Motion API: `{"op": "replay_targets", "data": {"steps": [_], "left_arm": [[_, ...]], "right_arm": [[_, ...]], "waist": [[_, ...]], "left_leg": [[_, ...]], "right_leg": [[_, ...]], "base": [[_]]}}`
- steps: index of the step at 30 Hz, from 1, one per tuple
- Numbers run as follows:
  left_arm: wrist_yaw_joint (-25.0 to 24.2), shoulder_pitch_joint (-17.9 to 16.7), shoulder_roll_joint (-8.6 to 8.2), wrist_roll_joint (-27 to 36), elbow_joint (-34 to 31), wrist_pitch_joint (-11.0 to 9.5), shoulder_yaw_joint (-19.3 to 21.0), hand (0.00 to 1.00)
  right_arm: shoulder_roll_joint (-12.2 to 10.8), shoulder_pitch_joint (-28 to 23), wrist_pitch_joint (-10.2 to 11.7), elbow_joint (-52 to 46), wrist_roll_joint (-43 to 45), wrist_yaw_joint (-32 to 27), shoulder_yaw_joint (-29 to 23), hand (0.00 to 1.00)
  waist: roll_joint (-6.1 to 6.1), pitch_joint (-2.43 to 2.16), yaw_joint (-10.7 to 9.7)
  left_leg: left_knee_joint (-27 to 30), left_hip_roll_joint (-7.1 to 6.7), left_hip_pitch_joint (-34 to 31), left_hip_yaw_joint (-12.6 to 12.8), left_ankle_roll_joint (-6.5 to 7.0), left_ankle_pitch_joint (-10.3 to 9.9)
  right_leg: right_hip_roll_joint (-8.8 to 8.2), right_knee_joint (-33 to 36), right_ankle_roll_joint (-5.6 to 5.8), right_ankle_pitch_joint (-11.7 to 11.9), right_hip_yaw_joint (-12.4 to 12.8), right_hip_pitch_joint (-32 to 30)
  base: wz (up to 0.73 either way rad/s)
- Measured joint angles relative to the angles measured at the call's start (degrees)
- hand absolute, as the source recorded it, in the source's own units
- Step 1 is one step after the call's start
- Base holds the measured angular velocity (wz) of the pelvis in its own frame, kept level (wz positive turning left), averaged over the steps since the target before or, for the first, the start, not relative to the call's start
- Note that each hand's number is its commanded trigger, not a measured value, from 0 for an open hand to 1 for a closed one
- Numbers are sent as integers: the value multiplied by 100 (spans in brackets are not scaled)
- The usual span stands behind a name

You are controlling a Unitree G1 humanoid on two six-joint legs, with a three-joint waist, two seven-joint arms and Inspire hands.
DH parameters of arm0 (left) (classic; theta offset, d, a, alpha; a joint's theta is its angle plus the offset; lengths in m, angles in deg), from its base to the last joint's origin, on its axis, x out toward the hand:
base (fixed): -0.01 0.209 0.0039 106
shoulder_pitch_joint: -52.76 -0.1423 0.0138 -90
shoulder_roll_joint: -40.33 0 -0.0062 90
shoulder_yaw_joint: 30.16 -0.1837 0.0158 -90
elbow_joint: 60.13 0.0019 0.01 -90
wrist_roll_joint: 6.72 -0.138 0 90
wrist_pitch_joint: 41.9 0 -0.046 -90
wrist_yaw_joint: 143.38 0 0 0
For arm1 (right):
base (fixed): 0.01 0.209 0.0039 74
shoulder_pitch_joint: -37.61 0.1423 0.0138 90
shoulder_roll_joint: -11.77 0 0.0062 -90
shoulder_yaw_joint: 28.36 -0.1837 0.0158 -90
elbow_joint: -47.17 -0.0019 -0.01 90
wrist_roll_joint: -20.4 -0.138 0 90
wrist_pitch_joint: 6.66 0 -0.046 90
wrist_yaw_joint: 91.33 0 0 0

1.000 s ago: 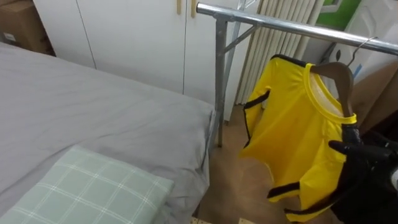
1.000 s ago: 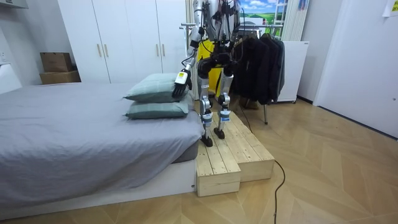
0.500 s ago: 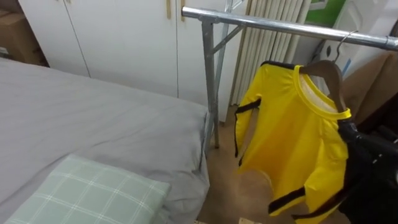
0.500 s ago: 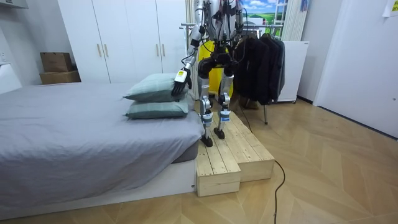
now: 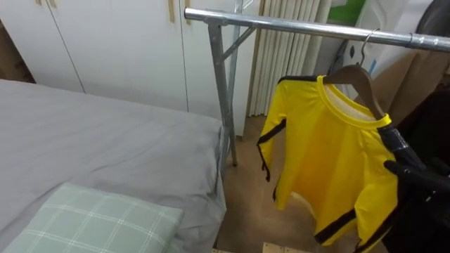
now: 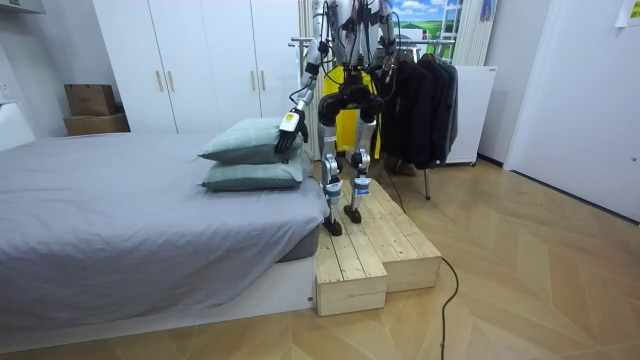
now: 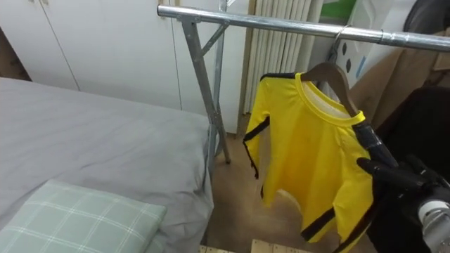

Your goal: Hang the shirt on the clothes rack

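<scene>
A yellow shirt (image 5: 323, 161) with black trim hangs on a wooden hanger (image 5: 355, 76). The hanger's metal hook reaches up to the steel rail (image 5: 295, 27); I cannot tell whether it rests on it. My right hand (image 5: 411, 169) is at the shirt's right shoulder, its dark fingers open against the cloth by the hanger's end. The shirt hangs free below, one sleeve dangling. In the room view I stand on a wooden platform (image 6: 375, 250) facing the rack, and my left hand (image 6: 288, 135) hangs low over the pillows.
A grey bed (image 5: 105, 140) with a checked pillow (image 5: 98, 221) lies to my left, close to the rack's upright post. White wardrobe doors (image 5: 119, 42) and a pleated curtain stand behind. Dark clothes (image 6: 420, 95) hang further along the rail.
The eye view has swung to the right, so the rack and shirt sit further left in it. The shirt and hanger keep their place at the rail; the right hand has moved.
</scene>
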Motion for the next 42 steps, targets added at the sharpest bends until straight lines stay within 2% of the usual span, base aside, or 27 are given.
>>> {"op": "replay_targets", "data": {"steps": [3, 5, 7, 9, 11, 14, 17, 21, 23, 24, 28, 33, 35, 38, 42], "left_arm": [[-13, 2, 1, -8, 0, 0, 4, 0], [-38, 1, 1, -7, 15, -1, 10, 0], [-95, 1, 1, 0, 16, -6, 10, 0], [-117, 0, 1, -1, 35, -6, 14, 0], [-122, -15, 1, -5, 80, -7, 37, 0], [-123, -49, 19, 0, 109, -11, 37, 0], [-127, -39, 19, 68, 117, -22, 9, 0], [-142, -35, 9, 102, 180, -103, -60, 0], [-170, -32, -14, 101, 202, -150, -61, 0], [-223, -1, -14, 101, 258, -217, -62, 0], [-246, 65, -14, 103, 296, -315, -219, 0], [-184, 78, -90, 117, 298, -679, -340, 0], [-123, 87, -118, 164, 298, -759, -351, 0], [-106, 157, -179, 225, 379, -828, -440, 0], [-143, 226, -298, 213, 684, -989, -450, 0]], "right_arm": [[0, -423, 10, -63, 168, 106, 1, 0], [-1, -730, 11, -156, 174, 97, -3, 0], [-32, -1112, 74, -200, 184, 104, -3, 0], [-69, -1338, 108, -200, 185, 133, -13, 0], [-124, -1479, 113, -199, 212, 169, -99, 0], [-438, -1812, 346, -203, 412, 155, -285, 0], [-712, -2049, 355, -158, 618, 154, -265, 0], [-1074, -2364, 513, 87, 664, 70, -89, 0], [-1164, -2458, 540, 90, 825, 53, 1, 0], [-1232, -2522, 630, 100, 963, 15, 67, 0], [-1544, -2662, 811, 241, 1334, -116, 292, 0], [-1918, -2866, 907, 423, 1758, -167, 488, 0], [-1991, -2888, 918, 545, 1813, -176, 510, 0], [-2116, -2948, 1018, 661, 1945, -314, 536, 0], [-2246, -3075, 1020, 734, 2184, -478, 589, 0]], "waist": [[-9, -2, -13], [-8, 0, -13], [-33, 15, -30], [-50, 23, -74], [-54, 26, -137], [-69, 39, -167], [-39, 53, -188], [18, 71, -150], [50, 73, -139], [91, 103, -152], [152, 83, -153], [236, 72, -150], [255, 59, -151], [296, 72, -149], [354, 46, -139]], "left_leg": [[-37, 10, -45, 70, -8, 3], [-58, 14, -44, 118, -11, 15], [-52, 16, -32, 139, -5, 19], [-48, 15, -32, 138, -5, 19], [-49, 9, -16, 136, -4, 20], [-49, 11, 24, 125, 5, 10], [-71, 10, -10, 131, 9, -12], [-94, 16, -6, 192, -1, -27], [-83, 16, -63, 233, 4, -25], [-60, 16, -92, 226, 10, -28], [-36, 19, -150, 223, 17, -30], [-69, 18, -80, 192, 16, -27], [-77, 18, -38, 189, 16, -29], [-105, 16, 42, 192, 17, -28], [-148, 3, 59, 190, 19, -26]], "right_leg": [[12, 7, 34, -2, 59, -56], [20, 12, -18, 40, 113, -65], [27, 16, -18, 40, 150, -73], [28, 14, 48, -1, 159, -72], [30, 12, 51, -2, 182, -71], [50, 0, 54, -1, 232, -61], [61, -2, 79, 36, 269, -69], [74, 11, 68, 49, 312, -108], [75, 67, 62, 53, 351, -165], [73, 65, 62, 52, 348, -173], [74, 76, 61, 52, 342, -222], [74, 79, 38, 48, 329, -169], [75, 84, 50, 27, 329, -136], [75, 76, 51, 27, 337, -62], [73, 81, 64, 12, 360, -47]], "base": [[-11], [-13], [-10], [-2], [-4], [-7], [-1], [-5], [-10], [-4], [0], [0], [0], [0], [-2]]}}
